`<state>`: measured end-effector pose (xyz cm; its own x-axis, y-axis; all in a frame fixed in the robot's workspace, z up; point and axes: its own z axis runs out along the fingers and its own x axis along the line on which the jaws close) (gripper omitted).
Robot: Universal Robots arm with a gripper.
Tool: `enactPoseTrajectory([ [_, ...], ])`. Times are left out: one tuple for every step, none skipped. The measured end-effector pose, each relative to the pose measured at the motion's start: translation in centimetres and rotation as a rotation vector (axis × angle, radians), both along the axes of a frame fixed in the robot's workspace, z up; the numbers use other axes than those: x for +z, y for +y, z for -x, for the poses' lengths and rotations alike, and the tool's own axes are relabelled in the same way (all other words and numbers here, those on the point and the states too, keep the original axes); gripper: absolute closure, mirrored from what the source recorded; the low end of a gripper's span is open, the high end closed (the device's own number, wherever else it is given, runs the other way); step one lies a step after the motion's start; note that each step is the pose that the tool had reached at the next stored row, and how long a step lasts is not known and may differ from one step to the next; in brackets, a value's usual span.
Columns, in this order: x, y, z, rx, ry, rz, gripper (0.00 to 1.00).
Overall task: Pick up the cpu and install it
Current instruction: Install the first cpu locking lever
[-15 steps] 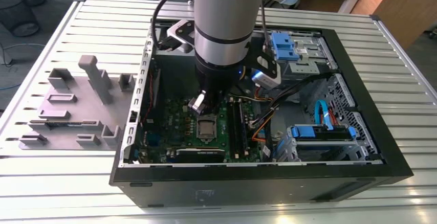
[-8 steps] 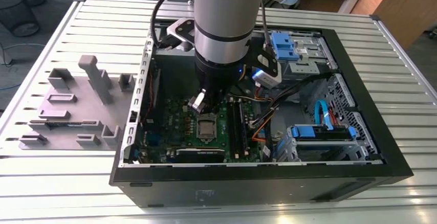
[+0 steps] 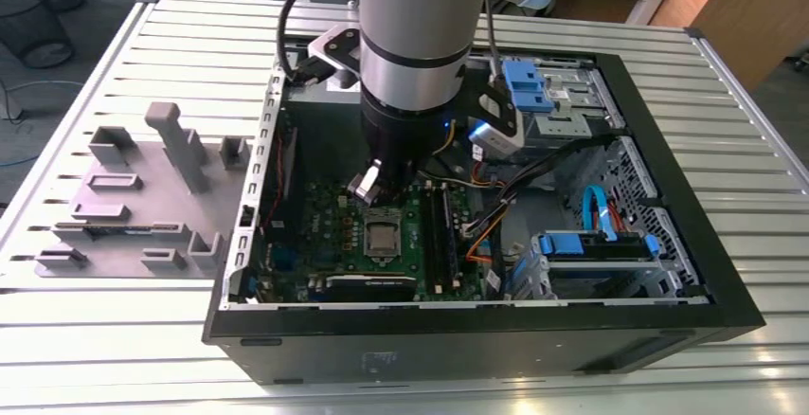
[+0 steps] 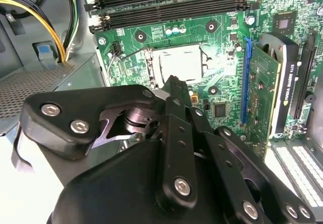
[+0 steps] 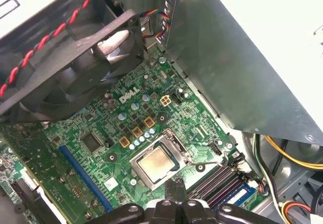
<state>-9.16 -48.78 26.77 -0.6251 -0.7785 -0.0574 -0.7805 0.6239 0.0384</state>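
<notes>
The cpu (image 5: 154,164) lies flat in the motherboard socket, its pale silver top facing up; it is also seen as the cpu (image 4: 181,65) and the cpu (image 3: 383,238). My gripper (image 3: 366,188) hangs inside the open PC case (image 3: 657,150), just above and slightly behind the socket. In both wrist views its dark fingers (image 4: 174,90) come together in one narrow tip with nothing between them, and the gripper (image 5: 177,186) is clear of the chip.
Grey stepped holder blocks (image 3: 139,197) stand on the slatted table at the exterior view's left. A black case fan (image 5: 75,57), memory slots (image 4: 171,2), a graphics card (image 4: 282,82) and yellow cables (image 4: 45,22) surround the socket.
</notes>
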Motion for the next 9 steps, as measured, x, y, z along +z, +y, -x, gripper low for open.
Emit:
enactPoseTrajectory([
  [0.00, 0.00, 0.00, 0.000, 0.0000, 0.0000, 0.89],
  [0.00, 0.00, 0.00, 0.000, -0.0001, -0.0001, 0.89],
  [0.00, 0.00, 0.00, 0.000, -0.0001, -0.0001, 0.89],
  [0.01, 0.00, 0.00, 0.000, 0.0000, 0.0000, 0.89],
  [0.02, 0.00, 0.00, 0.000, 0.0001, 0.0002, 0.89],
  [0.02, 0.00, 0.00, 0.000, 0.0001, 0.0001, 0.89],
  [0.02, 0.00, 0.00, 0.000, 0.0000, 0.0001, 0.89],
  [0.02, 0.00, 0.00, 0.000, 0.0001, 0.0002, 0.89],
  [0.02, 0.01, -0.01, 0.000, 0.0001, 0.0002, 0.89],
])
